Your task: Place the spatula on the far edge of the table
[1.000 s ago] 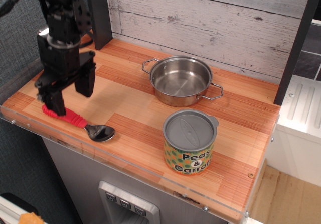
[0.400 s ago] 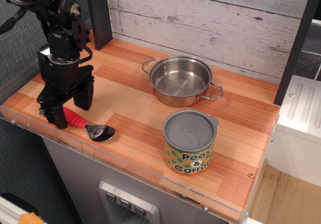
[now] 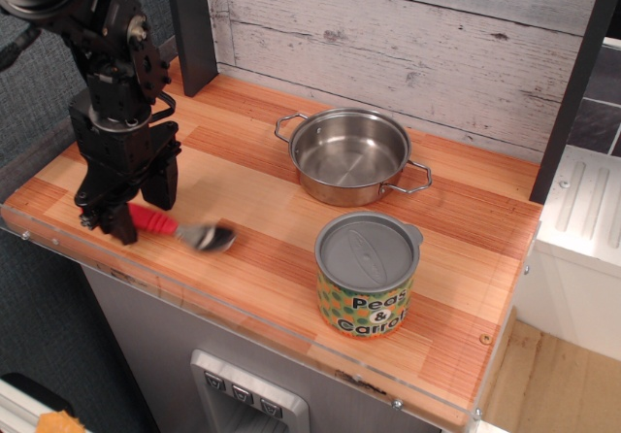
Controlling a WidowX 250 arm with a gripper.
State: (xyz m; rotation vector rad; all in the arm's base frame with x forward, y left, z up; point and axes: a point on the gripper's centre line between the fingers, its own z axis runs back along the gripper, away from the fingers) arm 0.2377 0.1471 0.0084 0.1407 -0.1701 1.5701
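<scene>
The spatula [image 3: 184, 229] lies near the front left of the wooden table [image 3: 262, 205]. Its red handle runs between my fingers and its shiny bowl points right, slightly blurred. My gripper [image 3: 143, 216] is low over the table's front left corner. Its two black fingers [image 3: 163, 183] are closed around the handle's left part, which they hide. The bowl looks tipped up a little off the wood.
A steel pot [image 3: 349, 156] with two handles stands mid-table toward the back. A peas-and-carrots can [image 3: 369, 276] stands in front of it. A black post [image 3: 189, 25] and a plank wall bound the far edge. A white ribbed surface [image 3: 582, 200] lies to the right.
My gripper came down over the red handle and closed on it. The spatula's bowl has since shifted up and to the right, and the handle has swung flatter.
</scene>
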